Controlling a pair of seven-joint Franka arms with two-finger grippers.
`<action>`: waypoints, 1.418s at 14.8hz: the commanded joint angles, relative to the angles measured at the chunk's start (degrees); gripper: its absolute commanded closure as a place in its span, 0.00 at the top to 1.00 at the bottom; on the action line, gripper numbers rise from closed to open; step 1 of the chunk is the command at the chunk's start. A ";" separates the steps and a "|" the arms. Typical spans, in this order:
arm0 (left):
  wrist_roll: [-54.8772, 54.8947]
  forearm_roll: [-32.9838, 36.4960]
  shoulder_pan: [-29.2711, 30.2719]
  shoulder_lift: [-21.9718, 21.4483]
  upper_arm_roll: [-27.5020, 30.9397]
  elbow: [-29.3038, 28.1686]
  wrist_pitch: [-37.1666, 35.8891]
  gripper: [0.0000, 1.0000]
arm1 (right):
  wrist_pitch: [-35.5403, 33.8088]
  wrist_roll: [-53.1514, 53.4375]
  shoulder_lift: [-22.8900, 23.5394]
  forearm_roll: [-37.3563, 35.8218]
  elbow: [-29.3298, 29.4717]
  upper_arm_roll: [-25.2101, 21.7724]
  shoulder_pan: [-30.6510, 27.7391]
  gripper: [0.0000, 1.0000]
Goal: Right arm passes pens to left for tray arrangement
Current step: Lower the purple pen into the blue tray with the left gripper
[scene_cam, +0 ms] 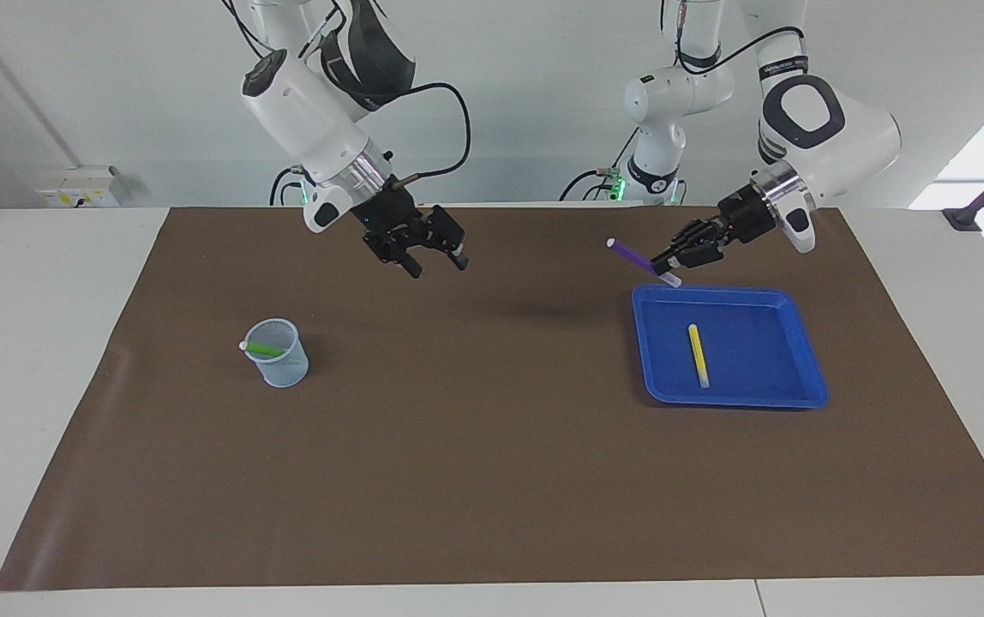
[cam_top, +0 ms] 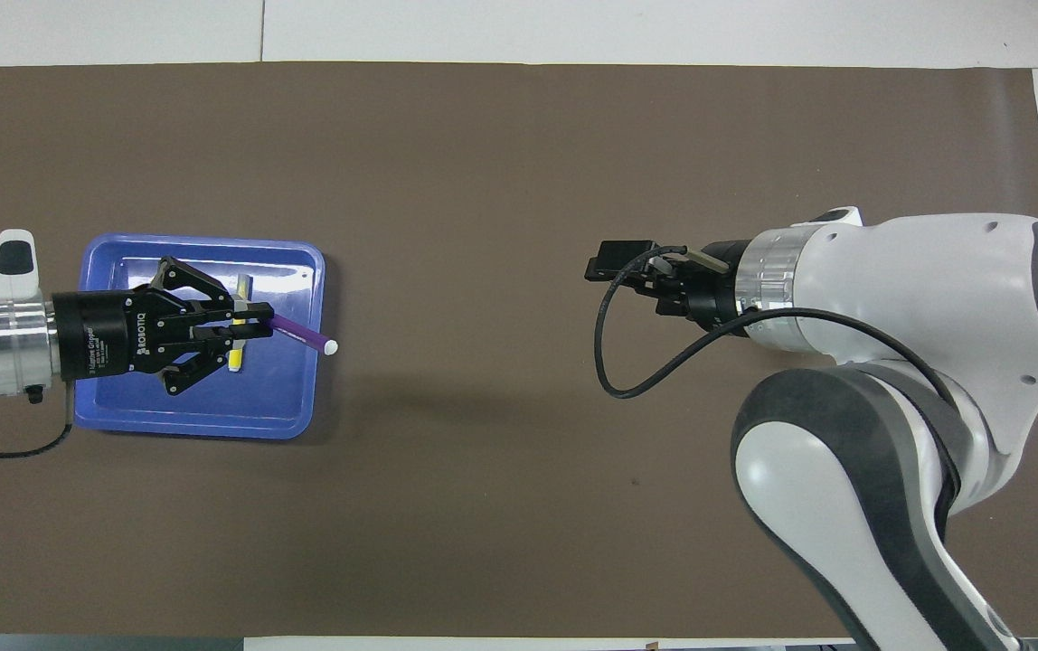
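Note:
My left gripper (scene_cam: 662,266) (cam_top: 261,330) is shut on the purple pen (scene_cam: 629,253) (cam_top: 302,337). It holds the pen slanted in the air above the blue tray (scene_cam: 758,343) (cam_top: 202,407), over the rim nearest the middle of the table. A yellow pen (scene_cam: 698,354) (cam_top: 236,362) lies flat in the tray. The green pen (scene_cam: 265,348) leans in a pale blue mesh cup (scene_cam: 278,364) toward the right arm's end of the table. My right gripper (scene_cam: 436,264) (cam_top: 599,260) hangs open and empty over the mat, between cup and tray. In the overhead view the right arm hides the cup.
A brown mat (scene_cam: 492,446) (cam_top: 483,181) covers most of the white table. Black cables loop from the right arm's wrist. Nothing else lies on the mat besides the cup and the tray.

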 commanded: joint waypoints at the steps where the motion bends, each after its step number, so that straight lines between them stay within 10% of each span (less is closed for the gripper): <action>1: 6.20 12.75 2.79 8.82 -0.01 8.93 -3.55 0.00 | -0.96 0.27 -0.11 -9.92 0.25 0.75 -3.83 1.00; 11: 15.27 50.13 -2.80 34.40 -0.71 38.27 -19.62 0.00 | -14.47 -12.02 -0.29 -17.76 8.23 0.31 -14.46 1.00; 21: 21.43 60.35 -6.16 36.18 -0.71 33.75 -17.19 0.00 | -33.12 -14.49 3.31 -20.15 21.95 -2.40 -14.22 1.00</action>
